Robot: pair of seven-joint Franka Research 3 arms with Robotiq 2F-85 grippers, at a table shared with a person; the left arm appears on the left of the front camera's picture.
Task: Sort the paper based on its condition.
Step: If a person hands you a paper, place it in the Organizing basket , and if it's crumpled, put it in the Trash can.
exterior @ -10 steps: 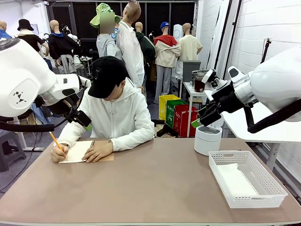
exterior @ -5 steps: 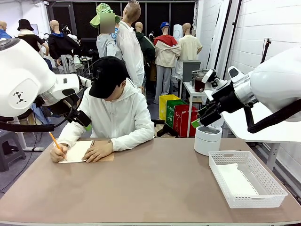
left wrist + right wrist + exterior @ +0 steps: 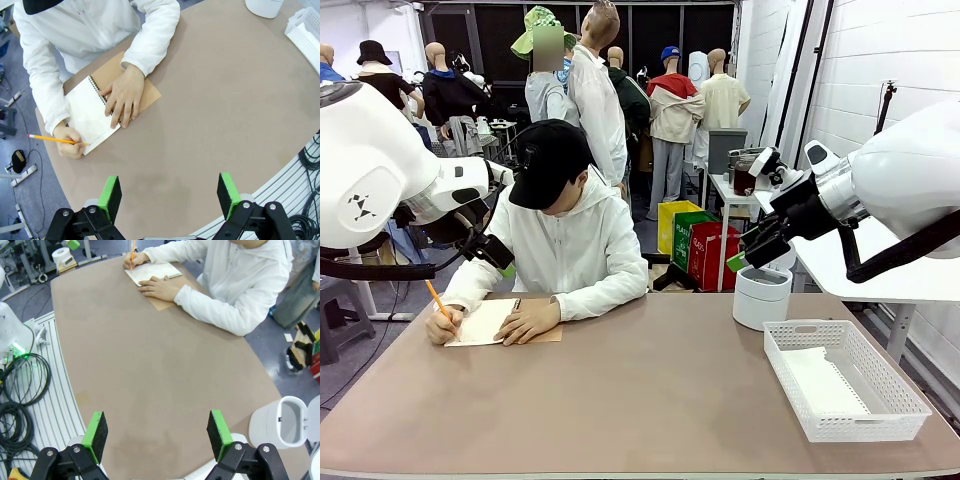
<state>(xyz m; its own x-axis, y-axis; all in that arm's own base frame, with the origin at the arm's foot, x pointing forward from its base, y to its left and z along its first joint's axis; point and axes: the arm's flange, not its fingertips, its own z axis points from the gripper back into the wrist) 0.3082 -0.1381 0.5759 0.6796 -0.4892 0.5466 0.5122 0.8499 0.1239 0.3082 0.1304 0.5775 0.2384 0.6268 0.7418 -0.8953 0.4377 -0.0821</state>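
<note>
White mesh basket (image 3: 865, 428), rectangular and open-topped, with latticed plastic walls, on a smooth matte brown table (image 3: 640, 400). Flat on the basket's floor: paper (image 3: 820, 385), a thin white sheet with no crease that can be made out. Just behind the basket, on its far left: a round white bin (image 3: 761, 295) with glossy walls and an open mouth. Well apart from the basket, across the table to the left: a spiral-bound notebook (image 3: 87, 112), cream page open, brown kraft cover (image 3: 150, 92) folded out beneath, wire coil along one edge. Pressed flat on that notebook, fingers spread: one hand (image 3: 122, 97) of a person in a white hooded top. At the page's edge farthest from the basket: the other hand (image 3: 70, 145), gripping a slim orange pencil (image 3: 52, 139). High above the table, far from the basket: left gripper (image 3: 169, 192), black fingers wide apart, green pads (image 3: 110, 192) facing each other, clamped on nothing. Raised over the table near the bin behind the basket: right gripper (image 3: 157, 429), fingers likewise spread wide and bare, ribbed green pads (image 3: 219, 429) clear of everything.
</note>
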